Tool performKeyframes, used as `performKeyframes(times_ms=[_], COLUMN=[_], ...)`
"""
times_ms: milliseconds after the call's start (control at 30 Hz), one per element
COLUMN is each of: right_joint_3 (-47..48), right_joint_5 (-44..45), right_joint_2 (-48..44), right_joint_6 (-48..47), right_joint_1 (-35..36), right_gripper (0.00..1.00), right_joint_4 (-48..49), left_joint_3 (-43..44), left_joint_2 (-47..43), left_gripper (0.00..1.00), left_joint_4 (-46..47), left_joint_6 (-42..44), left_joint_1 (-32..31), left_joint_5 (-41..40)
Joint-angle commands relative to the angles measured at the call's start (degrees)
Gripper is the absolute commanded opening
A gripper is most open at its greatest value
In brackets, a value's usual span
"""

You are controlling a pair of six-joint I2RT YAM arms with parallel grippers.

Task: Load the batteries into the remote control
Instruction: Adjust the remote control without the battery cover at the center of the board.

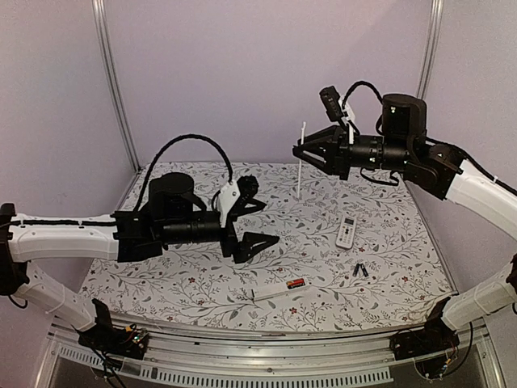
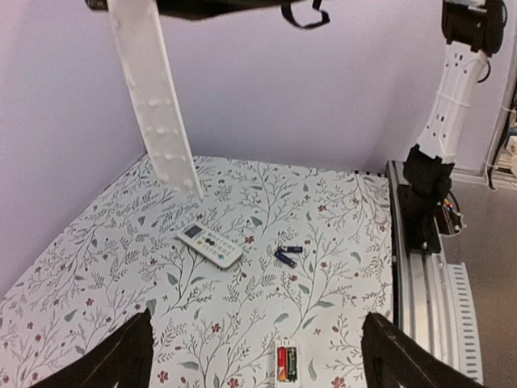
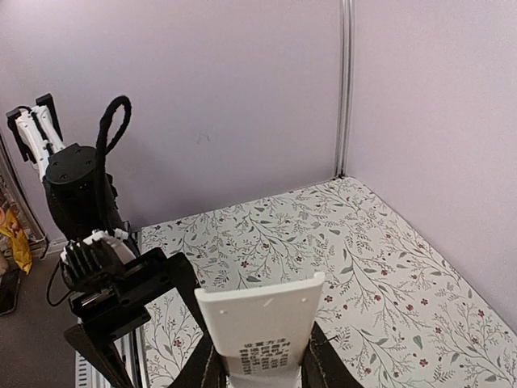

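Note:
A white remote control (image 1: 279,288) lies near the table's front edge with its compartment open; a red and a black battery (image 2: 287,363) sit inside it. Two loose dark batteries (image 1: 359,271) (image 2: 287,255) lie on the cloth to its right. My left gripper (image 1: 262,222) (image 2: 258,356) hangs open above the table, with nothing between its fingers. My right gripper (image 1: 300,150) (image 3: 262,368) is raised at the back, shut on a long flat white panel (image 1: 299,166) (image 3: 262,323) (image 2: 153,97) that hangs upright. Its printed back faces the right wrist camera.
A smaller white remote (image 1: 346,232) (image 2: 210,245) lies face up, buttons showing, right of the centre of the floral cloth (image 1: 202,283). Purple walls close the back and sides. A metal rail (image 2: 420,283) runs along the near edge.

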Motion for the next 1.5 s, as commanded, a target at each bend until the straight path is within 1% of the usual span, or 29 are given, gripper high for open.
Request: performKeyframes(times_ms=[0, 133, 233, 367, 533, 600, 667, 733, 833, 900, 1000, 1067, 1167, 1300, 1367, 1467], right_joint_3=[1.5, 1.6, 1.5, 1.6, 1.6, 1.5, 1.3, 1.0, 1.2, 1.5, 1.7, 1.7, 1.6, 1.4, 1.5, 1.5], right_joint_5=[10.9, 11.6, 11.7, 11.5, 11.3, 11.5, 11.8, 11.9, 11.6, 11.2, 11.0, 11.1, 11.4, 12.2, 12.5, 13.2], right_joint_2=[-1.2, -1.0, -0.9, -0.7, -0.6, -0.7, -0.9, -1.2, -0.9, -0.6, -0.3, -0.3, -0.6, -1.1, -1.3, -1.5], right_joint_6=[1.4, 1.3, 1.7, 2.0, 2.2, 2.2, 2.2, 2.2, 2.2, 2.2, 2.2, 2.0, 2.0, 1.8, 1.8, 1.6], right_joint_1=[-1.0, -1.0, -1.0, -1.0, -1.0, -1.0, -1.0, -1.0, -1.0, -1.0, -1.0, -1.0, -1.0, -1.0, -1.0, -1.0], right_gripper=[0.14, 0.14, 0.14, 0.14, 0.14, 0.14, 0.14, 0.14, 0.14, 0.14, 0.13, 0.14, 0.15, 0.15, 0.15, 0.15], right_joint_4=[-6.2, -7.4, -7.7, -8.1, -8.9, -9.3, -9.5, -9.4, -9.3, -9.3, -9.3, -9.3, -9.5, -10.0, -10.4, -10.8], left_joint_3=[-2.6, -4.2, -4.1, -2.3, -2.9, -3.0, -3.4, -3.7, -2.6, -2.5, -3.1, -3.2, -3.2, -4.4, -4.5, -4.1], left_joint_2=[2.9, 6.2, 10.3, 17.2, 22.4, 23.5, 23.9, 24.4, 26.0, 26.7, 27.9, 28.6, 28.2, 26.6, 26.4, 27.1], left_gripper=[0.93, 0.96, 0.95, 0.9, 0.83, 0.82, 0.8, 0.77, 0.64, 0.57, 0.54, 0.49, 0.38, 0.33, 0.33, 0.35], left_joint_4=[-14.9, -17.6, -18.5, -19.8, -16.9, -16.8, -14.2, -12.5, -12.3, -12.1, -11.4, -11.4, -10.7, -7.3, -6.7, -6.6], left_joint_6=[1.2, 4.1, 6.3, 6.3, 7.3, 7.5, 7.8, 8.4, 9.7, 10.7, 12.4, 13.6, 14.4, 16.6, 19.1, 23.6], left_joint_1=[-1.6, -3.3, -4.3, -4.7, -4.9, -5.1, -5.2, -5.3, -5.3, -5.3, -5.3, -5.2, -5.2, -5.3, -5.3, -5.2], left_joint_5=[-2.7, -3.4, -6.9, -11.3, -10.7, -9.5, -9.3, -10.7, -11.4, -9.6, -7.3, -7.4, -6.1, -3.2, -1.6, 0.0])
